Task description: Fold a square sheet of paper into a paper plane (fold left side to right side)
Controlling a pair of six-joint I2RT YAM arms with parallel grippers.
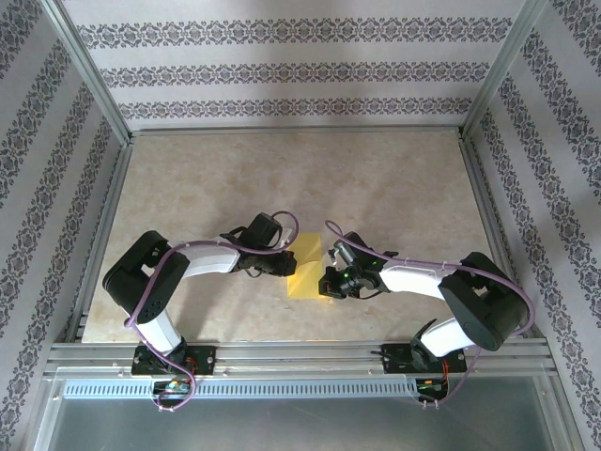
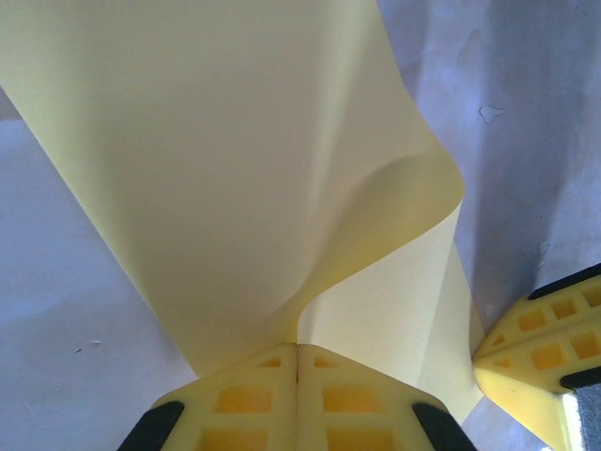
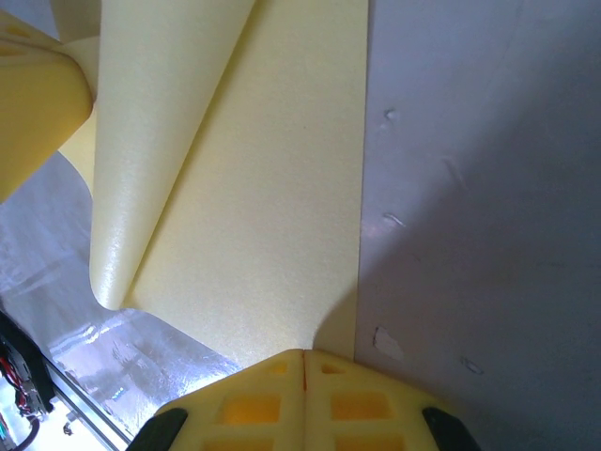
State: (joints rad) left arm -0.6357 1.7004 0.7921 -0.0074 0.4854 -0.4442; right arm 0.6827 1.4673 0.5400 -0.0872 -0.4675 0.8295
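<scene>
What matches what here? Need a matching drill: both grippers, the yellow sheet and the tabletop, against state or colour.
Things:
1. left gripper
2. right gripper
3. square sheet of paper
4. table

States:
a. beige, marbled
b. shut, tips at the sheet's flat part
c. yellow, curled over itself
d. shut, pinching the sheet's lifted edge

Pairs: 1-d, 2-b, 3-c, 4-a

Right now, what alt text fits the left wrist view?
The left hand, closed, pinches yellow paper that curls up and over from its grip. The right hand pokes in at lower right, over the pale table.
</scene>
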